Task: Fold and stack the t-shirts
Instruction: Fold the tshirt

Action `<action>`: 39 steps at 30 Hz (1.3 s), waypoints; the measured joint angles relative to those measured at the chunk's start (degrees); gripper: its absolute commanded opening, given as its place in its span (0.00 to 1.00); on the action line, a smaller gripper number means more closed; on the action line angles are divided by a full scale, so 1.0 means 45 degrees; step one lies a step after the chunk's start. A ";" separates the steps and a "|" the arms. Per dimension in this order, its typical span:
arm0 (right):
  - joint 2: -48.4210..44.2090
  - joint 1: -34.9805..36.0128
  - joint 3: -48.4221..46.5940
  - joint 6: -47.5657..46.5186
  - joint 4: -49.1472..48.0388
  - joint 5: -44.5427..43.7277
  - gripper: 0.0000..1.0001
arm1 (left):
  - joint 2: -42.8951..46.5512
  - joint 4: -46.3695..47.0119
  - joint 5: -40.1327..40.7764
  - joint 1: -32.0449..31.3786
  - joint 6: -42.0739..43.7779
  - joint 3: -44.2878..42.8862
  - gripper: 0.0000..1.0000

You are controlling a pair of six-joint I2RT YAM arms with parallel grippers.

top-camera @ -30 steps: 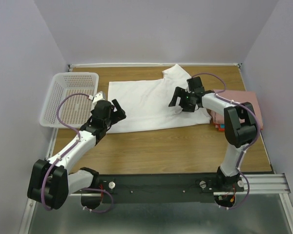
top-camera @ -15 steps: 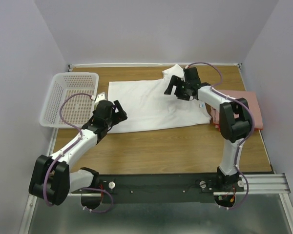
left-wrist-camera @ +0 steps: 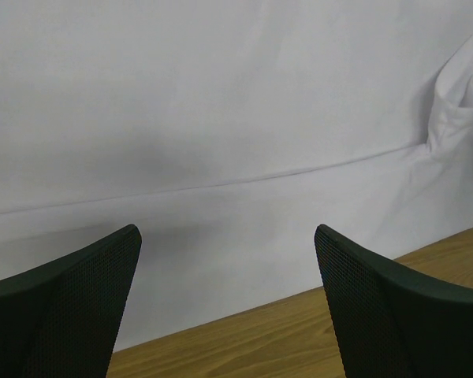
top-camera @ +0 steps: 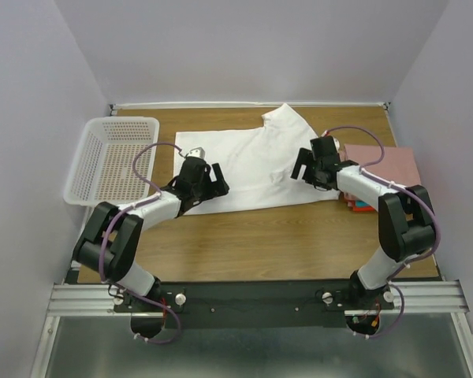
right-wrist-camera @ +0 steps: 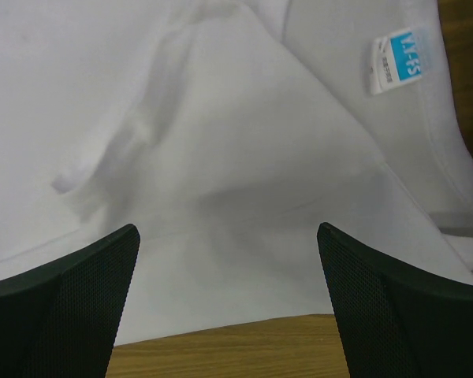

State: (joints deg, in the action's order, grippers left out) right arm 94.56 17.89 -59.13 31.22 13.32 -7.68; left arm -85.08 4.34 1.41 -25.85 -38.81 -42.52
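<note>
A plain white t-shirt (top-camera: 248,161) lies spread flat across the middle of the table, one sleeve bunched at the far edge. My left gripper (top-camera: 212,179) hovers open over its near hem; in the left wrist view (left-wrist-camera: 227,232) the gap frames white cloth and the wood below the hem. Over the shirt's near right corner stands my right gripper (top-camera: 303,168), open and empty (right-wrist-camera: 228,231), with the neck label (right-wrist-camera: 396,61) ahead. A folded dusty pink shirt (top-camera: 382,164) lies at the right, with thin red-orange (top-camera: 351,203) and blue (top-camera: 363,209) folded ones showing under its near edge.
A white perforated basket (top-camera: 114,157) sits at the far left of the wooden table (top-camera: 268,236). Purple walls close in the sides and back. The arm bases stand on a black rail (top-camera: 260,299) along the near edge.
My left gripper slid right along the shirt's near hem as its arm folded in. The right gripper swung out to the far collar, then came back to the near right corner. Both stayed open.
</note>
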 measured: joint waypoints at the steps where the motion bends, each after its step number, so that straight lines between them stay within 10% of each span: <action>1: 0.0078 0.0000 0.0165 -0.0010 0.0019 -0.0063 1.00 | -0.0369 0.0112 -0.0112 -0.0005 0.0000 0.0000 0.98; 11: -0.0112 -0.0058 0.1734 0.0039 -0.0049 -0.0053 1.00 | -0.0869 0.1219 -0.0442 -0.0155 -0.0262 0.0797 0.98; 27: -0.6771 -0.0049 0.6543 0.1642 0.1894 0.1836 1.00 | 0.5003 -0.1549 0.0243 -0.1627 -0.2958 0.4430 0.98; 39: -0.7626 -0.0049 0.3789 0.1447 0.2419 0.2395 1.00 | 0.4201 -0.4124 0.4148 -0.0500 -0.2123 -0.0850 0.98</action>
State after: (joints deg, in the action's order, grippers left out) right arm 60.25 17.67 -42.09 37.74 24.21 3.09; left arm -66.17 -14.22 20.08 -28.10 -48.36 -46.35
